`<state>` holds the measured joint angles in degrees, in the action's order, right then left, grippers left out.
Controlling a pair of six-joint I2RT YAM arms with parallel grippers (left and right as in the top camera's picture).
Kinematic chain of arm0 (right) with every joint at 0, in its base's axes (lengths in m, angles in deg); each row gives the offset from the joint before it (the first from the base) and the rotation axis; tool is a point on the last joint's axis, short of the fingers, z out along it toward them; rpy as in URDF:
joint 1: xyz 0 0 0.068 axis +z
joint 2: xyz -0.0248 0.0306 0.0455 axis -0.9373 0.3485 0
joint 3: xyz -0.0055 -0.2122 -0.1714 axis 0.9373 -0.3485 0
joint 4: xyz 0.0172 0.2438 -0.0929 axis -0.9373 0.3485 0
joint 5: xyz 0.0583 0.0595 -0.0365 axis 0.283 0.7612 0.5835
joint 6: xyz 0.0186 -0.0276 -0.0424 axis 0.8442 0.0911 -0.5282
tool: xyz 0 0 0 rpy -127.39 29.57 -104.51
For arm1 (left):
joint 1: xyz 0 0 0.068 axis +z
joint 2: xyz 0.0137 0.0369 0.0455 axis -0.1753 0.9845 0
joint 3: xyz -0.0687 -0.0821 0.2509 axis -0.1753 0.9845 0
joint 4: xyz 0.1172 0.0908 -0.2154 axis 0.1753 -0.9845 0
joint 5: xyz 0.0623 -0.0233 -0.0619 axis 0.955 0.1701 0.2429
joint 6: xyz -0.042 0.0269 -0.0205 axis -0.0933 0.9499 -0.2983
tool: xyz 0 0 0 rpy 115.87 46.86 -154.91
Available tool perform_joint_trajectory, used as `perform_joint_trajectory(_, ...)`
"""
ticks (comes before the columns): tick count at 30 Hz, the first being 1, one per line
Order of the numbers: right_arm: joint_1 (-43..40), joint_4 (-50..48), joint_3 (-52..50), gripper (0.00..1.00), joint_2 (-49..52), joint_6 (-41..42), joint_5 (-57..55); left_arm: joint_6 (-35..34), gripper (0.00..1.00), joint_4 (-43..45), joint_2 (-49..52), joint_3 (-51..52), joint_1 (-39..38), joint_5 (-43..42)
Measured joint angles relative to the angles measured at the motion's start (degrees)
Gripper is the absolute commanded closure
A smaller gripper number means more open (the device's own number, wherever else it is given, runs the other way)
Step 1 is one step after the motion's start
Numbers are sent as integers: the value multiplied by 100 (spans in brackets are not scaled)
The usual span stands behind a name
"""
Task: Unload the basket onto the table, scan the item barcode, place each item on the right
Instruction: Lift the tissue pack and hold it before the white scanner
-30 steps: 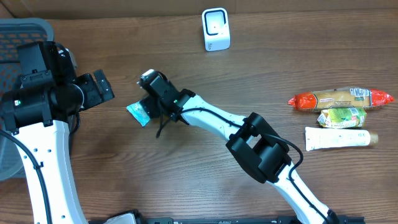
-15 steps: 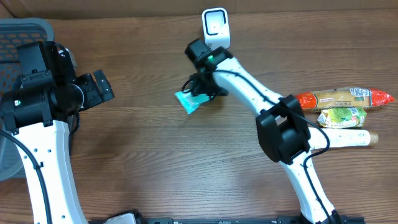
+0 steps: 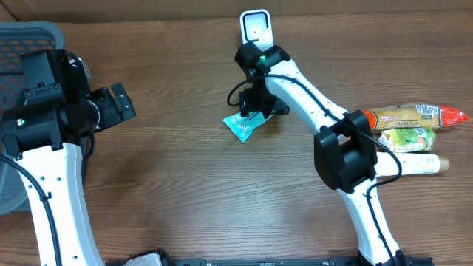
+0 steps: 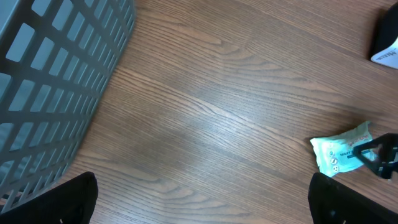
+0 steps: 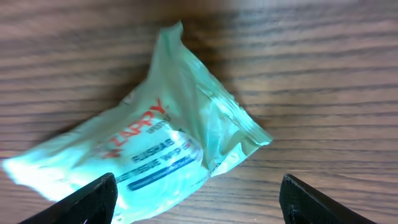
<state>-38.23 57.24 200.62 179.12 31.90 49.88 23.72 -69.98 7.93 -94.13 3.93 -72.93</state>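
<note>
Brown wood-grain table (image 3: 185, 192), with a grey plastic lattice basket (image 3: 29, 37) at the far left edge. A small white upright barcode scanner (image 3: 256, 33) stands at the back centre. The teal crinkled plastic wipes packet (image 3: 242, 125) lies flat on the table, near the scanner on its front side, not touching it.

Step looks like presenting the item to the scanner. The packet is down on the wood, not up at the scanner window. No barcode is visible on its upper face, only red and blue print. The next move probably calls for a firm pinch on the packet, a lift, and turning the barcode face toward the scanner.

The right arm reaches across the table, its wrist just in front of the scanner, pointing down. The right gripper (image 5: 196, 199) straddles the packet with fingers wide apart and clamps nothing. The left arm is parked by the basket. The left gripper (image 4: 205, 199) is fully spread and empty.
</note>
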Motion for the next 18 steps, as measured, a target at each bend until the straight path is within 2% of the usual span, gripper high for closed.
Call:
perform_joint_trajectory(7,22,-796,-31,16,-271,494,560,0,0,0,0,0,0,0)
perform_joint_trajectory(8,52,-881,-87,10,-286,664,557,0,0,-2,0,0,0,0)
perform_joint_trajectory(13,282,-1093,-553,7,-304,1676,221,0,0,0,0,0,0,0)
perform_joint_trajectory(18,463,-1497,-979,7,-304,2304,-52,0,0,0,0,0,0,0)
